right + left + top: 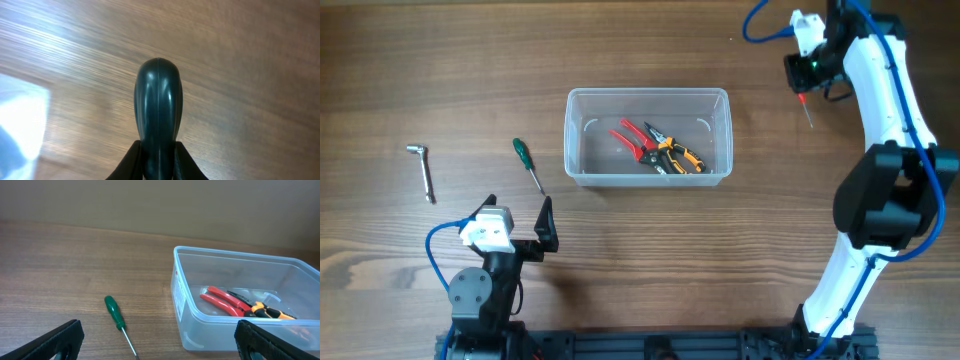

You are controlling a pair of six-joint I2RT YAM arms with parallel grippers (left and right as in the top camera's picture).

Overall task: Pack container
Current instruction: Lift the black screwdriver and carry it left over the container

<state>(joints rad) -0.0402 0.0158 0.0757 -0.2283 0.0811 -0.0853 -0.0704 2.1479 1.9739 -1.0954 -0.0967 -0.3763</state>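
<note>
Container [648, 92]: mid-table, red pliers [632, 138] and orange pliers [678, 156] inside.
Right gripper [158, 159]: container's 2 o'clock, clenched on dark screwdriver handle [158, 97].
Left gripper [518, 215]: container's 7 o'clock, spread wide, empty.

One clear container [648, 93], two pairs of pliers, red-handled [632, 138] and orange-handled [678, 156], one green screwdriver [528, 164], one L-shaped metal key [421, 168], one dark-handled tool [158, 110] and two robot arms [885, 110] share a wooden table [420, 60].

A green screwdriver [527, 164] and hex key [424, 176] on wooden table [720, 260]
</note>
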